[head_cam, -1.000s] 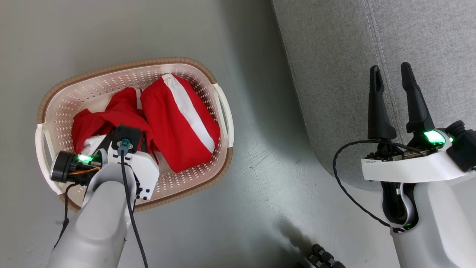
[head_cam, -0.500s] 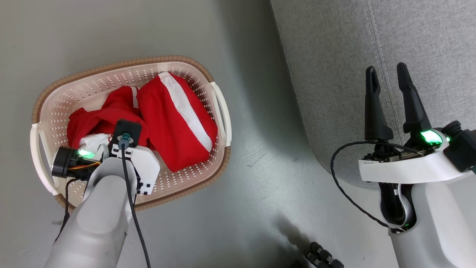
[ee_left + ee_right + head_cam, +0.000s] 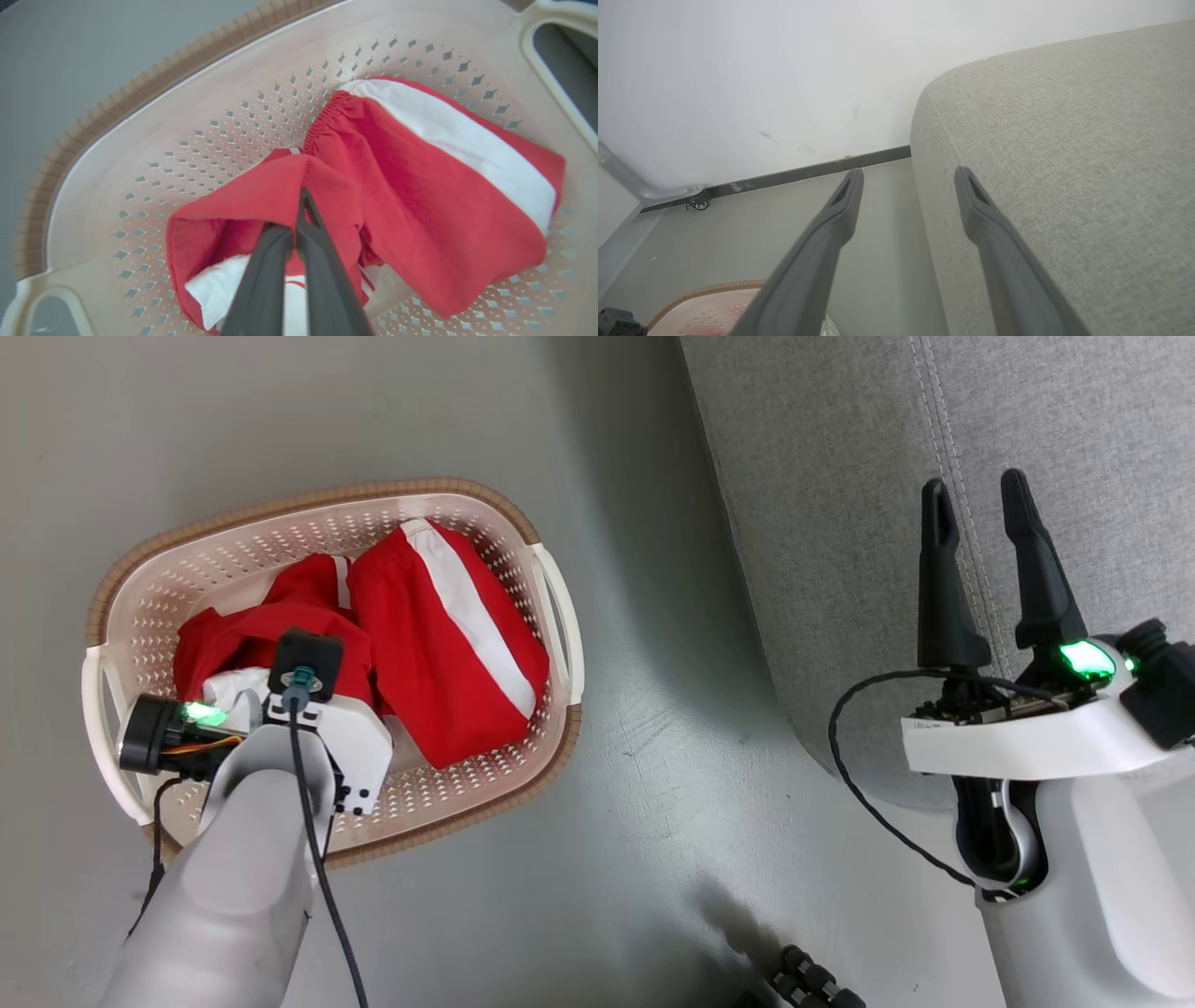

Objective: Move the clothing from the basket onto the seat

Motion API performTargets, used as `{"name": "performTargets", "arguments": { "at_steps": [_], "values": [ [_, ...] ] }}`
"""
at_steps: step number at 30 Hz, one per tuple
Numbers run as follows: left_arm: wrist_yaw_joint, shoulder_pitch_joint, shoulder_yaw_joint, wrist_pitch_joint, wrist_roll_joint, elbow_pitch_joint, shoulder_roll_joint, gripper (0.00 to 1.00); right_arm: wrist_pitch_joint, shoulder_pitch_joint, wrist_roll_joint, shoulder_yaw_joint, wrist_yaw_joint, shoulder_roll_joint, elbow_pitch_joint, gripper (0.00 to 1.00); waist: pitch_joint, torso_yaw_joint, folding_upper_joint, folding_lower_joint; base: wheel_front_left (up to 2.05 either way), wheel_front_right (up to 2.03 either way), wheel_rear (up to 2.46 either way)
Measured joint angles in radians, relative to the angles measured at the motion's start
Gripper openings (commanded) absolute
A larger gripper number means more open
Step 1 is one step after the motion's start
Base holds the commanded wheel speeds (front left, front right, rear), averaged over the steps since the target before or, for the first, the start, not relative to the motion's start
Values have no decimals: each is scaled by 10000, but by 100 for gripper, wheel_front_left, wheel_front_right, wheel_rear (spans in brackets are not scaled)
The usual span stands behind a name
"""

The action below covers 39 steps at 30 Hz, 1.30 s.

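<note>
The left pincer (image 3: 299,219) has just clamped shut: its two dark fingers, spread a second ago, now meet on a raised fold of the crumpled garment (image 3: 252,639) at the left end of the basket (image 3: 308,499). The red cloth bunches up around the fingertips in the left wrist view, with a white panel showing below them. I judge the grasp made but the lift not begun, since the cloth lies on the basket floor and nothing hangs free.

All the clothing (image 3: 420,186) is inside the basket. The folded garment (image 3: 448,635), with its white stripe, lies untouched just beside the pinched one and overlaps its edge. The seat (image 3: 934,411) stands well apart to the right, across bare floor (image 3: 653,784), and carries no clothing. What remains is to raise this piece clear of the rim and carry it over; the neighbour could drag along if the folds catch.

Against the earlier head view, the left wrist sits slightly further toward the basket's left end, and the whole picture has shifted a little. The right pincer (image 3: 976,499) is unchanged, spread wide and empty over the seat's edge
</note>
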Motion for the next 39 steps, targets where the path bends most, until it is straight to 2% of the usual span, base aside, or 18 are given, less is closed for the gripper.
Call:
{"name": "performTargets", "arguments": {
  "at_steps": [13,28,39],
  "values": [
    [-113,31,67,-708,-109,-82,61,0,-4,-172,67,90,0,-4,257,100,-394,217,0,-1,0,0,0],
    [-174,552,-79,-984,-167,-922,19,0,-13,-173,-420,-17,0,-8,717,100,-1346,595,0,-1,0,0,0],
    [-228,1164,-82,-1037,-182,-2347,-148,0,-13,-165,-1024,-35,0,-19,1273,100,-2307,985,0,-1,0,0,0]
  ]
}}
